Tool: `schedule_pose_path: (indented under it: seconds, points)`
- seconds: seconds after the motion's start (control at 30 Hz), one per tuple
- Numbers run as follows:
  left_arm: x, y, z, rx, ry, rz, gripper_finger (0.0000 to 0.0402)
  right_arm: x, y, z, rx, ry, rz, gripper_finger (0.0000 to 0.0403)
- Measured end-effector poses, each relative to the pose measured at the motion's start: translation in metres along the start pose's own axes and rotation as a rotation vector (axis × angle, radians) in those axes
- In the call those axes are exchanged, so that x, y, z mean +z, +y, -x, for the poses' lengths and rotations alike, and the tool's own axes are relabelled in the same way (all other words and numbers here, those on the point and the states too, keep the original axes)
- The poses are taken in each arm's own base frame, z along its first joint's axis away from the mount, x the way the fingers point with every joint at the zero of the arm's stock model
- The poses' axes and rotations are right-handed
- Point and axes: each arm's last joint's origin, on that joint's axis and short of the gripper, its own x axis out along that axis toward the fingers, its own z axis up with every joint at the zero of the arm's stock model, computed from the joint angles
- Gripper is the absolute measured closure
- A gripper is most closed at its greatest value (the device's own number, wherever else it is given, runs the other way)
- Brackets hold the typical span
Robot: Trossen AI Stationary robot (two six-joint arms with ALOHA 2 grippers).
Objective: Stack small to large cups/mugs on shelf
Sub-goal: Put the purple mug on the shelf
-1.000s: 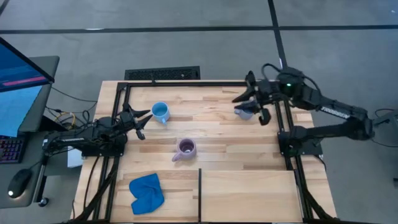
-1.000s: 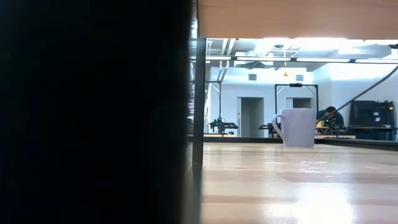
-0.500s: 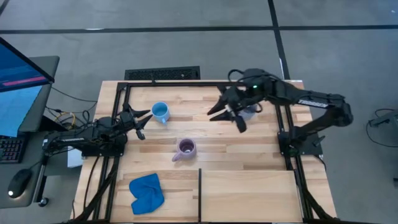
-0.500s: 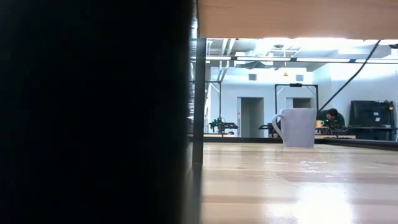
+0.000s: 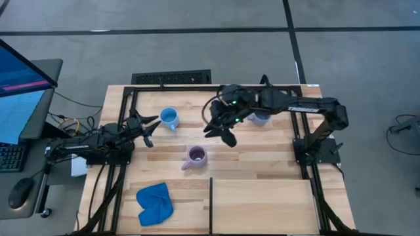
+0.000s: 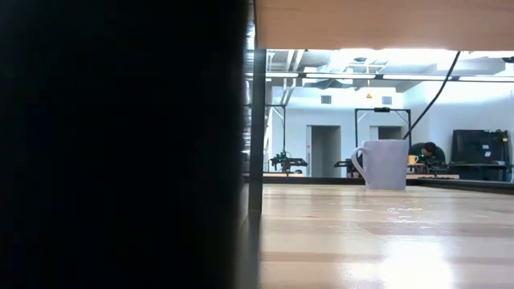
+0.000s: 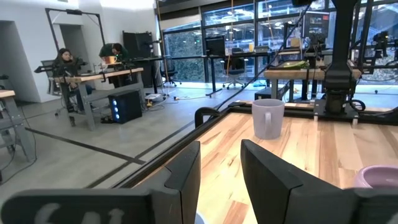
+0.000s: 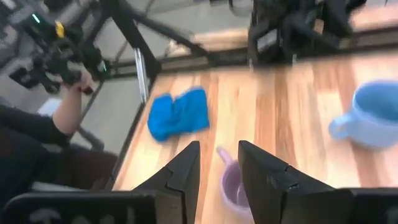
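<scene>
I note the right gripper above mid-table, fingers spread and empty, between the grey-blue mug at the right rail and the lilac mug at centre. The sky-blue mug stands just beside the left gripper, which rests at the left edge with fingers spread. A blue cloth lies near the front.

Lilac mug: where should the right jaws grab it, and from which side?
Grip the rim wall of the lilac mug, coming straight down from above. It stands upright with its mouth open, and its handle points toward the blue cloth, so pinch the wall opposite. The right gripper hangs open nearby.
</scene>
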Motion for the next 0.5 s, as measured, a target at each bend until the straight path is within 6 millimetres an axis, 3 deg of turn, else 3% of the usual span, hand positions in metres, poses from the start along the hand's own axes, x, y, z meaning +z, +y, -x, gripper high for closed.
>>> schedule_pose_path:
  seconds: [0.23,0.5]
  points:
    - [0.000,0.000,0.000,-0.001,0.000,0.000,0.0294,-0.010,-0.014,-0.031,-0.003,0.073,-0.059,0.0272]
    - [0.000,0.000,0.000,-0.001,0.000,0.001,0.0294,-0.015,-0.019,-0.042,0.007,0.101,-0.091,0.0272]
